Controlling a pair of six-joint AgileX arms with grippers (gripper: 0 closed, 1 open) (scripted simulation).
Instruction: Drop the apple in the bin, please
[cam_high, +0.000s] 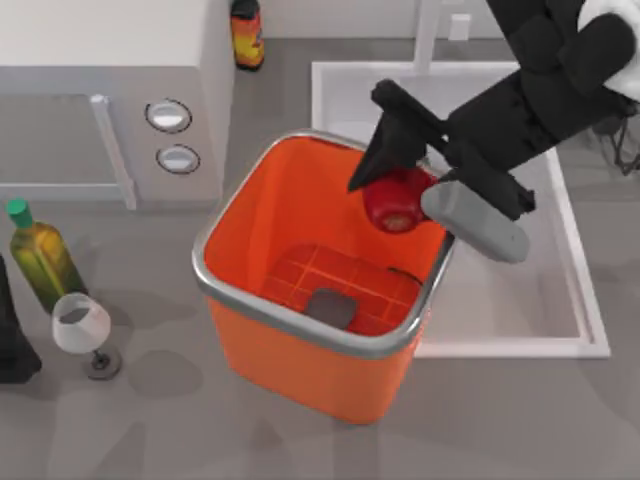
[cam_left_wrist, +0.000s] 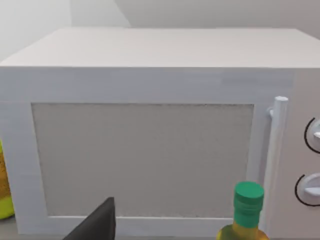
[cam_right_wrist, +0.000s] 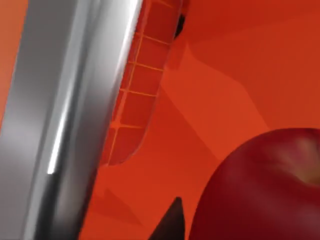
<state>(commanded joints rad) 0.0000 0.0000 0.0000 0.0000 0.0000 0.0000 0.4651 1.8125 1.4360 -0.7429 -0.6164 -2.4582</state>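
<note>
The right gripper (cam_high: 400, 195) hangs over the bin (cam_high: 240, 215), just inside its silver rim at about two o'clock from the bin's centre in the top view. The apple (cam_high: 396, 203) sits between its two fingers, one dark finger (cam_high: 385, 150) at the apple's eleven o'clock and the wrist camera's grey housing (cam_high: 475, 215) at its three o'clock. The fingers look pinched onto the apple, though the contact points are partly hidden by the arm, so this is a fair reading and not a certain one. The apple is above the bin's opening, well clear of the gridded bottom (cam_high: 340, 275).

In the right wrist view the apple (cam_right_wrist: 260, 190) is close to the camera, with the bin's orange inner wall (cam_right_wrist: 225, 75) behind it, the rim (cam_right_wrist: 65, 115) beside it, and a patch of the grid (cam_right_wrist: 135, 105) beyond.

The left arm is parked at the table's left edge, at nine o'clock from the bin. Its gripper (cam_left_wrist: 97, 225) shows as a dark tip in the left wrist view; I cannot tell how its fingers stand. It faces a microwave (cam_left_wrist: 150, 135), with an oil bottle (cam_left_wrist: 247, 210) near it.

In the top view the oil bottle (cam_high: 40, 255) and a wine glass (cam_high: 85, 330) stand at the bin's nine o'clock, the sink (cam_high: 560, 270) at its three o'clock.
</note>
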